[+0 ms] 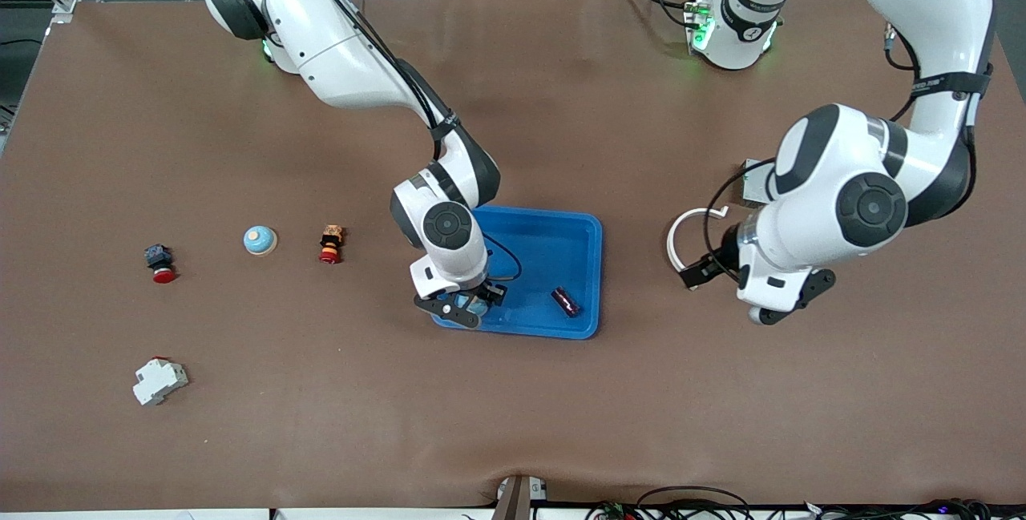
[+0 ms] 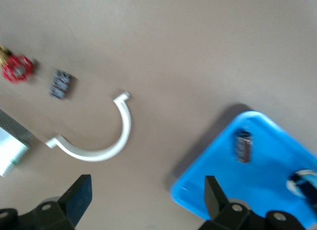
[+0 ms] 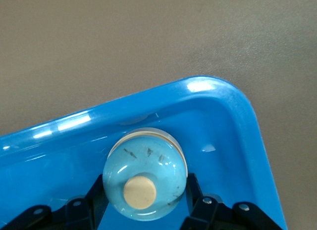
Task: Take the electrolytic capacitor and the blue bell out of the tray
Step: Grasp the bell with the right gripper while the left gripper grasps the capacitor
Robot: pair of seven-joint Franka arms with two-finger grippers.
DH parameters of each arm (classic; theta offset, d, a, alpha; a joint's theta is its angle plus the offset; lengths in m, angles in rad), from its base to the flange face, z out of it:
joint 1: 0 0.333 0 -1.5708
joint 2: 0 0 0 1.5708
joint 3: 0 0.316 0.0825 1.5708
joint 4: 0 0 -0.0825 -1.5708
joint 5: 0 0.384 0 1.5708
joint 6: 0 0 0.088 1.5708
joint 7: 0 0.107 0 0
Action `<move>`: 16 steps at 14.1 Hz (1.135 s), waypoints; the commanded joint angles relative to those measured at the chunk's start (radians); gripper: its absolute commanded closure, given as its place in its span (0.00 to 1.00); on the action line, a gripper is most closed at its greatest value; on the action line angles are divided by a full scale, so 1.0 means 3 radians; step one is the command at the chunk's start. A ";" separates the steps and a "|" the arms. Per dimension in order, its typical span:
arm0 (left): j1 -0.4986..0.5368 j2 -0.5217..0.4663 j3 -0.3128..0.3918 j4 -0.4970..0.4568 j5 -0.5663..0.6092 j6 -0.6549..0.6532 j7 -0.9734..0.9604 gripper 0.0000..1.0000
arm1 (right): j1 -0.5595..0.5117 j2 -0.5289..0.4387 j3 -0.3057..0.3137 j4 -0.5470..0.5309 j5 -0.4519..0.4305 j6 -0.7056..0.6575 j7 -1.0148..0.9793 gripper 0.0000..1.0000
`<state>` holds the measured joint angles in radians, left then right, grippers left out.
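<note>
Right wrist view: right claw (image 3: 143,200) clamps bell (image 3: 144,173) in tray (image 3: 233,111).

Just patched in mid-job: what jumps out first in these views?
The blue tray mid-table stands out, with the right gripper shut on a light-blue bell over its corner nearer the camera. The dark capacitor already lies in the tray. The left gripper waits open over bare table by a white curved clip.

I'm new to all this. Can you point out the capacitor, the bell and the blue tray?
capacitor (image 1: 565,301), front view, middle of its dark body.
bell (image 3: 145,174), right wrist view, top of its pale blue dome.
blue tray (image 1: 553,221), front view, bare floor near its rim.
</note>
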<state>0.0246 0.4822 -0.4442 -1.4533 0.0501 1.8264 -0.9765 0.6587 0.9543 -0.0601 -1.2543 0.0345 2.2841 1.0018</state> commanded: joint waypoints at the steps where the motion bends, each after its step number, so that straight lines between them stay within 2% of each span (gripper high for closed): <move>1: -0.0184 0.0177 -0.0012 0.0288 -0.0050 -0.0009 -0.0517 0.00 | 0.0039 -0.0011 -0.0025 0.0106 -0.0038 -0.0087 0.0102 1.00; 5: -0.0383 0.0335 -0.0012 0.0294 -0.0044 0.0476 -0.1212 0.00 | 0.0065 -0.0057 -0.0019 0.0106 -0.0013 -0.0112 0.0102 1.00; 11: -0.0634 0.0663 0.0013 0.0299 -0.0034 0.1687 -0.2072 0.00 | 0.0029 -0.0036 -0.0025 0.0106 -0.0013 -0.0077 0.0097 1.00; 13: -0.0746 0.0750 0.0099 0.0299 -0.0024 0.1934 -0.2149 0.00 | 0.0039 -0.0077 -0.0025 0.0106 -0.0013 -0.0138 0.0097 1.00; 16: -0.1022 0.0903 0.0406 0.0299 -0.0024 0.2143 -0.2231 0.00 | -0.0012 -0.0184 -0.0014 0.0141 -0.0002 -0.0357 0.0015 1.00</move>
<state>-0.2226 0.7145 -0.3806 -1.3922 0.0498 2.4201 -1.6163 0.6693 0.9411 -0.0693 -1.2149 0.0347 2.2314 1.0123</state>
